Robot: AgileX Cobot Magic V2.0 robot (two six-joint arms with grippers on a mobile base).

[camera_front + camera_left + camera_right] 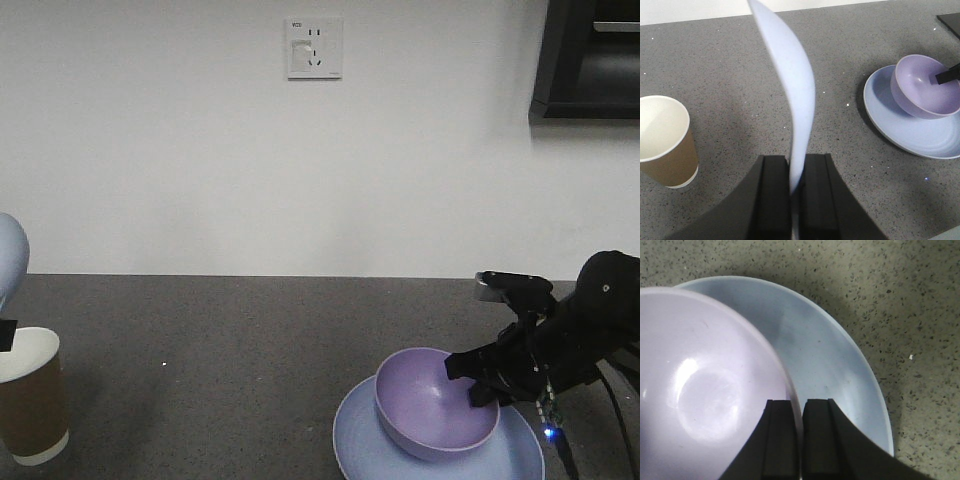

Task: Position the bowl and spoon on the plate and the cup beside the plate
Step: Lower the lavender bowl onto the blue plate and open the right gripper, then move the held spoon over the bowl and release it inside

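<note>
— What's furthest left?

— The brown paper cup [662,140], white inside, upright on the speckled grey counter [730,65]. Near it, the left gripper [796,165] is clamped on the spoon [790,90]: pale blue, smooth, curved, raised off the counter.

— And to the right?

— The glossy lavender bowl [435,405] sits on the shallow light blue plate [355,445]. The right gripper [800,407] pinches the bowl's rim, one finger inside.
</note>
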